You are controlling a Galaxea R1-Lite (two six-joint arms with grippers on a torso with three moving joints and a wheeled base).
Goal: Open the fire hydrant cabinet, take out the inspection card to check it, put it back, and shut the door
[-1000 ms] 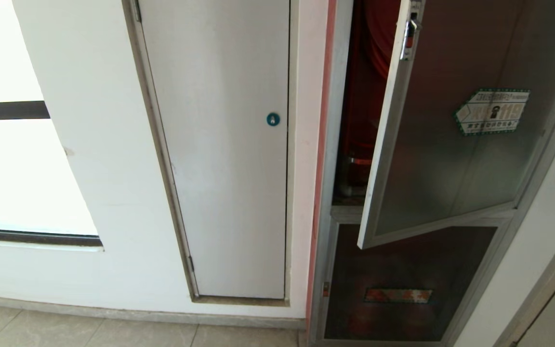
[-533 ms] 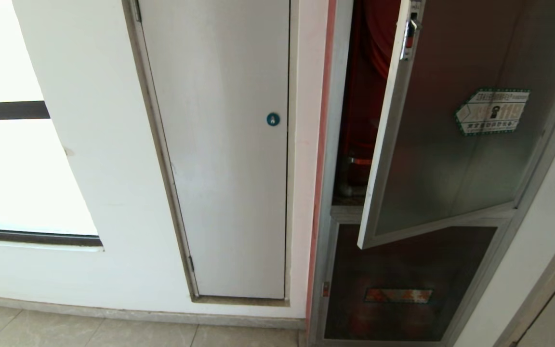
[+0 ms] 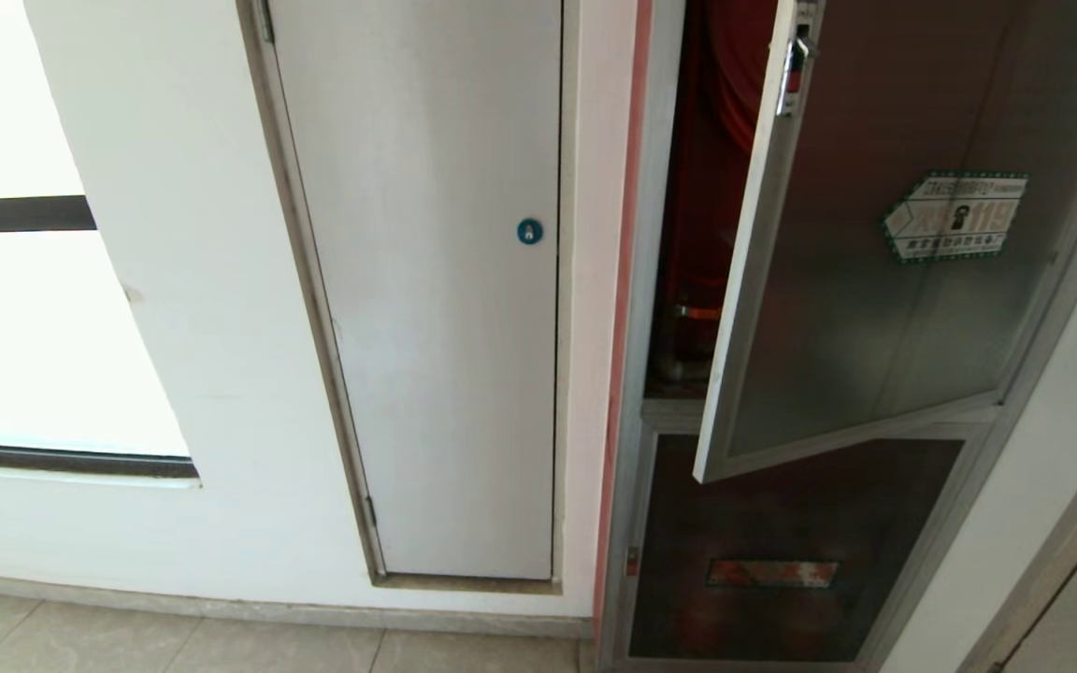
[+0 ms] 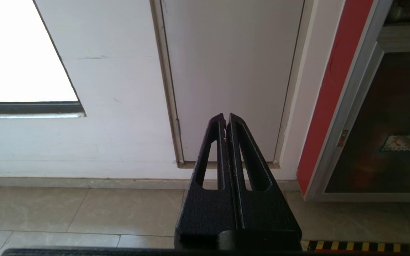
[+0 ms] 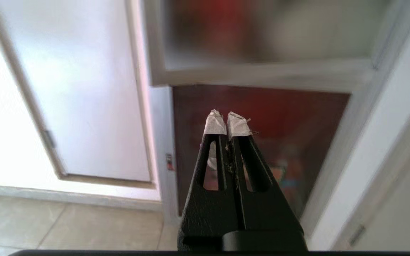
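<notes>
- The door, dark glass in a silver frame, stood ajar on the fire hydrant cabinet; red fittings showed through the gap.
- A small latch sat near the door's free edge, a label on its glass.
- The inspection card could not be made out.
- The left gripper faced a plain white door, fingers pressed together, empty.
- The right gripper pointed at the lower dark panel, taped fingers closed on nothing.
</notes>
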